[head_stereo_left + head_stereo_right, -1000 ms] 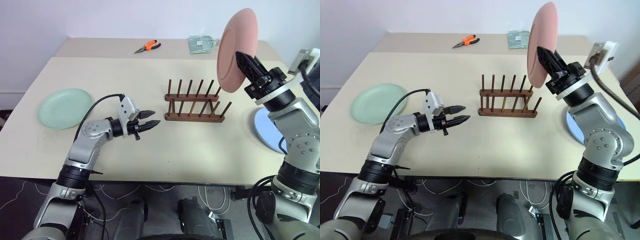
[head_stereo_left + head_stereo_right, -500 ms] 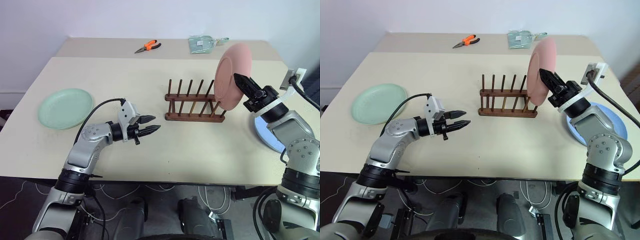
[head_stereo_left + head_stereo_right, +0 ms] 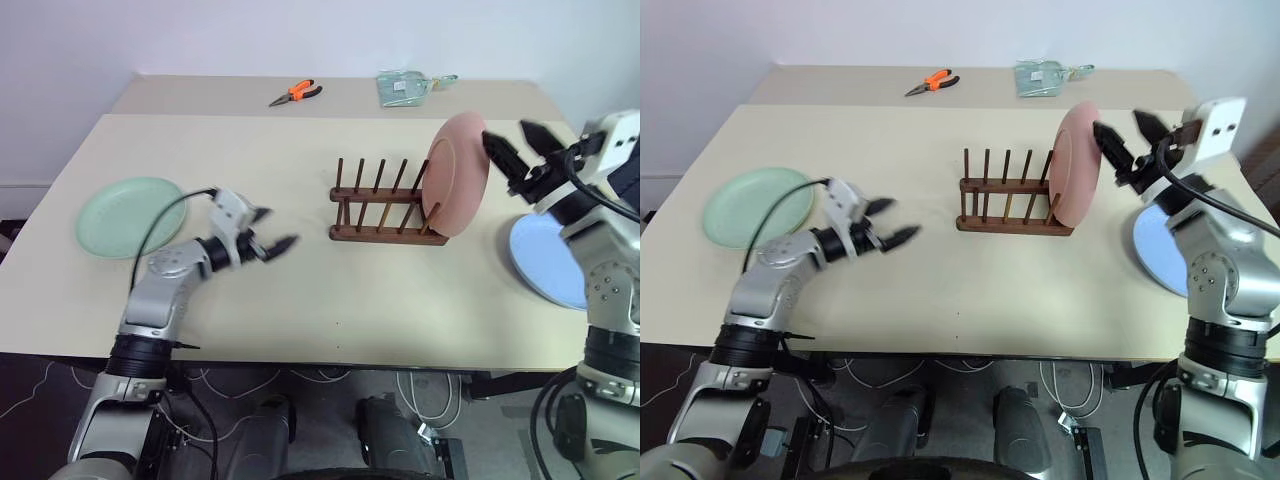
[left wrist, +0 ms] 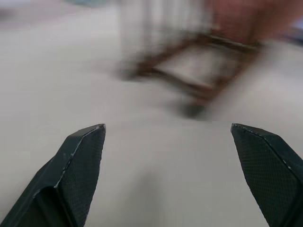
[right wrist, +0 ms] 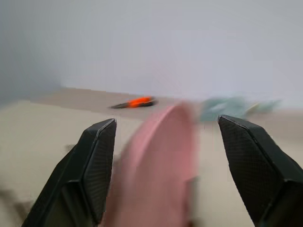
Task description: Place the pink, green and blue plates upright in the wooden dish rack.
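Pink plate (image 3: 457,174) stood on edge in the end slot of the wooden dish rack (image 3: 386,208), on the side nearest the right gripper (image 3: 518,148). That gripper sat just beside the plate's upper rim, its fingers spread apart and gripping nothing. The plate leaned a little on the pegs and looked seated (my reading, not certain).

Left gripper (image 3: 883,220) hovered low over the table (image 3: 300,290), fingers also wide apart and empty. The green plate (image 3: 130,215) lay flat near it, on the side away from the rack. The blue plate (image 3: 1170,250) lay flat below and beside the right gripper, partly hidden by the arm.

Step in hand, as judged: clearing the right gripper off the placed plate. To do it well, draw straight back from the rim without brushing it, since a nudge could tip the plate out of its pegs. Then reach for a flat plate at its edge, leaving the adjoining slots free.
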`<state>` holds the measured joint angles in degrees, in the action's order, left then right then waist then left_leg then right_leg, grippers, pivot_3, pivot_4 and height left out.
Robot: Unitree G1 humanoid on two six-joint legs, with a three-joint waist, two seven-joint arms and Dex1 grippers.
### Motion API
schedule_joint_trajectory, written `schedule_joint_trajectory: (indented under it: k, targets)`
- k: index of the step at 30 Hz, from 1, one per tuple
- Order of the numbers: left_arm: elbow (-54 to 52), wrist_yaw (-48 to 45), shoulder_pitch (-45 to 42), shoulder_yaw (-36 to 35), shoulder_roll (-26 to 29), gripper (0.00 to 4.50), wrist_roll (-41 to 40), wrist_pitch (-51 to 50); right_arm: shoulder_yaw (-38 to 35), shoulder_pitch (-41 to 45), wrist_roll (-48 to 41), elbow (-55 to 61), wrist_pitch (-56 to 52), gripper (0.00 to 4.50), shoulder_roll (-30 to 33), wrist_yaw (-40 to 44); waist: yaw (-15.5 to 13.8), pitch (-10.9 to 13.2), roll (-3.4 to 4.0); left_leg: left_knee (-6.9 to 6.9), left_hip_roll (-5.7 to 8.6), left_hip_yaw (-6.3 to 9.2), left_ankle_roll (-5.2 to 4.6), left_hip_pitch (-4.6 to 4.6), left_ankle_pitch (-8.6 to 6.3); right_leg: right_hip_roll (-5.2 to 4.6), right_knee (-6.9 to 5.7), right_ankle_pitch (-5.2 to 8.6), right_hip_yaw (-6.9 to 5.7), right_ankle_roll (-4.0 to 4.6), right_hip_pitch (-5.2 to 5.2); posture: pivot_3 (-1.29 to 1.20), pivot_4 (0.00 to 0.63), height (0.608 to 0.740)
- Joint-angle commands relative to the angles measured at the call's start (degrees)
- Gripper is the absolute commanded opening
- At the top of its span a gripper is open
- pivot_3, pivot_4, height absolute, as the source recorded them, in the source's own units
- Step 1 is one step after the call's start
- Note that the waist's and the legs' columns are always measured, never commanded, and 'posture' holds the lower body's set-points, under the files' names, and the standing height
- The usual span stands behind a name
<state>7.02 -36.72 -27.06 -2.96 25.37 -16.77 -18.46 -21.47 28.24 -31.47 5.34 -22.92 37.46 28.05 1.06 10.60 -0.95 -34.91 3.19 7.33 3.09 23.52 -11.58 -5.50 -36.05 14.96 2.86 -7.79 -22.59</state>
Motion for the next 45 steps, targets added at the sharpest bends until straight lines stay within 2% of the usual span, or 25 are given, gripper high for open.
schedule_joint_trajectory:
  k: [1,2,3,5,8,12,14,17,20,21,22,29,32,36,41,45]
  targets:
    - [4.88,15.91,-3.4,-10.31,-0.07,4.5,2.5,2.37,0.87,3.88,4.42,3.3,4.82,4.13,3.02,0.28,0.05,0.0,0.0,0.0,0.0,0.0,0.0,0.0,0.0,0.0,-0.01,0.0,0.0,0.0,0.0,0.0,0.15,0.74]
    - [7.55,23.13,-4.38,-14.12,0.7,4.5,3.94,1.9,3.59,4.94,6.25,5.57,5.47,4.42,4.39,1.82,0.07,0.0,0.0,0.0,0.0,0.0,0.0,0.0,0.0,0.0,-0.02,-0.01,0.01,-0.01,-0.02,0.0,0.15,0.74]
    - [9.18,27.6,-4.97,-16.38,1.21,4.5,4.93,1.63,5.54,5.51,7.46,7.13,5.89,4.47,5.23,2.97,0.18,0.0,0.02,0.0,0.0,0.01,0.0,0.0,0.0,0.0,-0.03,0.0,0.01,-0.01,-0.02,0.0,0.15,0.74]
    - [11.28,37.13,-5.35,-21.03,2.35,4.5,6.79,-0.81,11.35,6.63,10.01,10.76,6.18,4.47,5.83,5.43,0.48,0.01,-0.01,0.03,0.0,-0.01,0.0,0.0,0.0,0.01,-0.04,0.0,0.03,-0.02,-0.08,0.0,0.15,0.74]
    - [11.1,45.87,-3.89,-27.71,3.57,4.5,6.66,-4.61,22.32,6.54,14.67,14.91,7.08,4.47,3.81,8.94,0.86,-0.04,-0.15,0.07,-0.02,0.07,0.0,0.0,0.0,0.04,-0.05,0.0,-0.01,-0.03,-0.08,0.0,0.15,0.74]
    - [7.32,48.94,-1.96,-33.19,0.57,4.5,1.38,-11.61,28.3,5.35,15.51,15.7,8.01,4.47,-1.64,10.09,0.05,-0.03,-0.22,-0.03,0.05,0.16,0.02,0.0,0.0,-0.03,-0.05,0.0,-0.08,-0.04,0.03,0.0,0.15,0.74]
    - [4.64,49.77,-1.26,-37.07,-2.51,4.5,-4.13,-16.72,29.31,4.82,15.16,15.38,8.04,4.47,-4.33,9.99,-0.64,-0.03,-0.28,-0.11,0.09,0.16,0.02,0.02,0.0,-0.07,-0.02,-0.05,-0.08,-0.11,0.07,0.0,0.15,0.74]
    - [0.42,51.06,-1.09,-41.78,-6.82,4.5,-11.43,-22.25,30.07,4.01,16.07,15.16,8.47,4.47,-5.66,10.59,-1.24,-0.04,-0.42,-0.15,0.11,0.26,0.03,0.03,-0.01,-0.08,0.02,-0.06,-0.11,-0.12,0.15,0.0,0.15,0.74]
    - [-1.69,52.02,-1.11,-43.6,-8.27,4.5,-14.68,-24.65,29.99,3.69,16.24,15.26,8.44,4.47,-6.12,10.98,-1.2,-0.06,-0.42,-0.13,0.1,0.24,0.04,0.01,-0.01,-0.07,-0.01,-0.06,-0.13,-0.12,0.12,0.0,0.15,0.74]
    - [-1.82,52.45,-1.18,-43.84,-8.34,3.93,-15.23,-25.27,29.97,3.63,16.38,15.25,8.47,4.5,-6.3,10.98,-1.14,-0.06,-0.43,-0.12,0.1,0.23,0.04,0.01,-0.01,-0.06,-0.02,-0.06,-0.13,-0.11,0.1,0.0,0.15,0.74]
    - [-1.49,52.23,-1.5,-43.9,-8.25,3.62,-15.8,-25.14,30.17,3.3,16.66,15.47,8.5,4.5,-6.44,10.95,-1.07,-0.06,-0.42,-0.12,0.1,0.22,0.04,0.01,-0.01,-0.06,-0.03,-0.06,-0.13,-0.11,0.09,0.0,0.15,0.74]
    - [3.51,48.29,-4.6,-40.85,-5.76,0.02,-17.26,-24.48,30.17,1.78,17.61,16.68,5.84,4.5,-6.63,10.71,-0.32,-0.06,-0.44,-0.12,0.09,0.22,0.06,0.01,0.0,-0.02,-0.05,-0.06,-0.14,-0.11,0.09,0.0,0.15,0.74]
    - [3.18,44.78,-5.47,-36.61,-4.74,0.02,-15.95,-22.87,30.44,1.81,18.32,17.22,4.79,4.5,-6.17,10.97,-0.27,-0.06,-0.43,-0.12,0.09,0.21,0.06,0.0,0.0,-0.02,-0.04,-0.06,-0.14,-0.11,0.09,0.0,0.15,0.74]
    - [-5.66,38.01,-9.5,-29.04,-6.19,0.02,-17.46,-18.65,34.0,2.95,25.98,16.84,9.36,4.5,-4.16,11.33,-0.56,0.0,-0.54,-0.12,0.1,0.2,0.07,0.03,0.01,-0.02,-0.01,-0.06,-0.14,-0.1,0.1,0.0,0.15,0.74]
    - [-12.35,35.41,-15.81,-18.04,-8.35,0.02,-17.08,-22.26,40.1,5.36,36.67,13.47,15.0,4.5,-5.16,9.52,-0.23,0.02,-0.58,-0.11,0.1,0.18,0.08,0.06,0.01,-0.02,0.01,-0.06,-0.13,-0.11,0.07,0.0,0.15,0.74]
    - [-18.16,36.4,-18.69,-12.07,-11.76,0.02,-18.73,-27.88,42.37,9.81,48.01,6.47,20.3,4.5,-7.23,2.33,0.15,0.03,-0.56,-0.09,0.09,0.13,0.09,0.04,0.02,-0.02,-0.01,-0.06,-0.1,-0.11,0.05,0.0,0.15,0.74]
